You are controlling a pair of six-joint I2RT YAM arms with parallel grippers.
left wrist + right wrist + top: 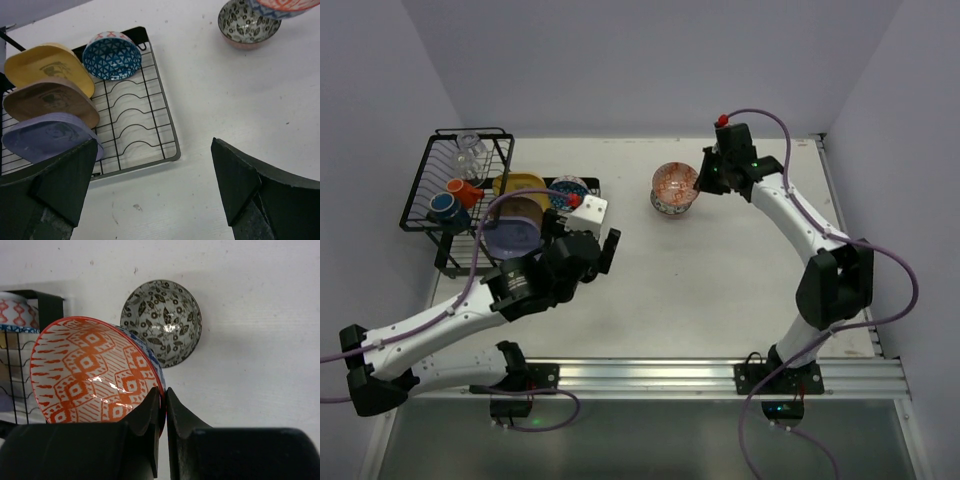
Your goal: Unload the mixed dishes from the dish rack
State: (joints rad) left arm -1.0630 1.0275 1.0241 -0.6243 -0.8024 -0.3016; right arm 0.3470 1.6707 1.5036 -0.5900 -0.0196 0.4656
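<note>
The black wire dish rack [460,190] stands at the far left. Its flat tray [170,145] holds a yellow plate [47,67], a tan plate [50,102], a lavender plate [47,137] and a blue-white bowl [111,55]. An orange mug [465,190], a dark mug [445,207] and a clear glass [470,150] sit in the raised basket. My left gripper [152,185] hangs open over bare table beside the tray, holding nothing. My right gripper [164,400] is shut on the rim of a reddish bowl [92,370], held tilted just above a speckled bowl [162,322] on the table.
The white table [720,290] runs from the rack to the right wall. Its far edge meets the back wall just behind the right gripper [705,180]. An aluminium rail [720,375] with both arm bases lines the near edge.
</note>
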